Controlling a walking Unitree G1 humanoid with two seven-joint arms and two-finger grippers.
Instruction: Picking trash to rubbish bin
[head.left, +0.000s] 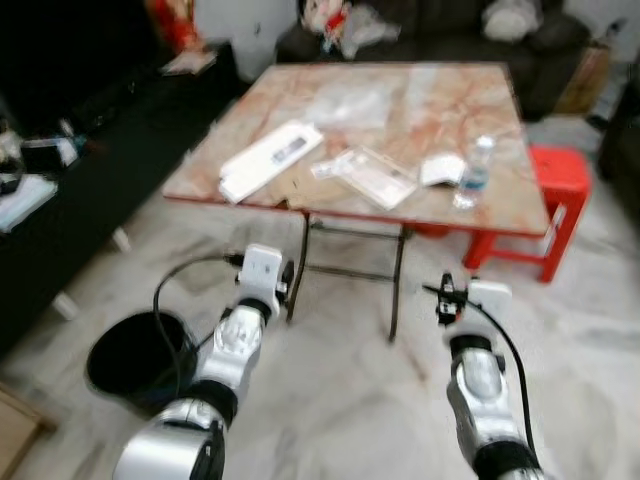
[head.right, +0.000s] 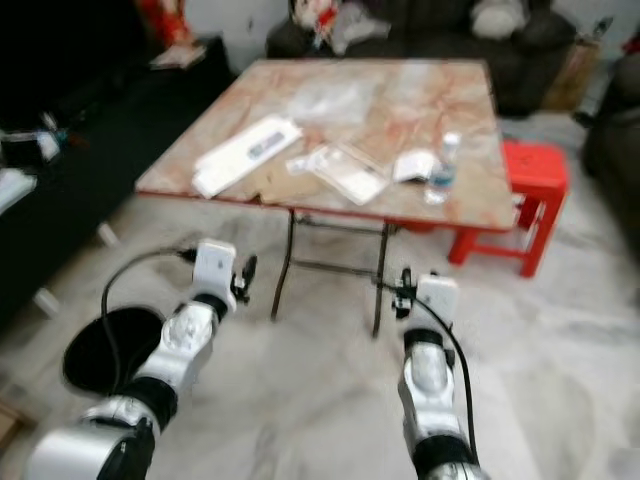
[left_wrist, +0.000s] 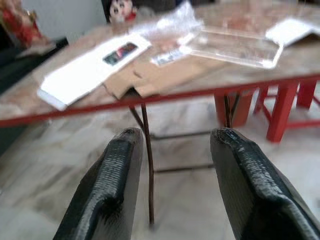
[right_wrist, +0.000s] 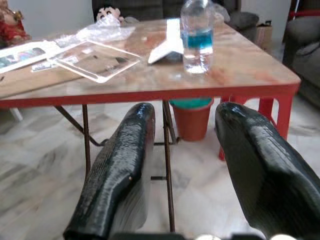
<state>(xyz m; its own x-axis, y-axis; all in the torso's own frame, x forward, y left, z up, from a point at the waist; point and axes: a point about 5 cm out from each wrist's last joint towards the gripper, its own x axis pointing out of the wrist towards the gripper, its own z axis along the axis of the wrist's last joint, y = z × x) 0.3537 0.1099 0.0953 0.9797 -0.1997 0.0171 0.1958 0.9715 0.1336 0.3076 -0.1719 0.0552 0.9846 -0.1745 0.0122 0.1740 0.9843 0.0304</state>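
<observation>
Soft, even indoor light fills the room, brightest on the pale marble floor (head.left: 350, 400) and the table (head.left: 420, 110), whose top shows a mild whitish glare at its far middle. The far left, around the dark cabinet (head.left: 90, 150), falls into deep shade. Both eye views are smeared by motion blur throughout, worst at the edges. In the wrist views the near black fingers (left_wrist: 115, 190) are soft and out of focus; the water bottle (right_wrist: 196, 35) reads fairly sharp.
</observation>
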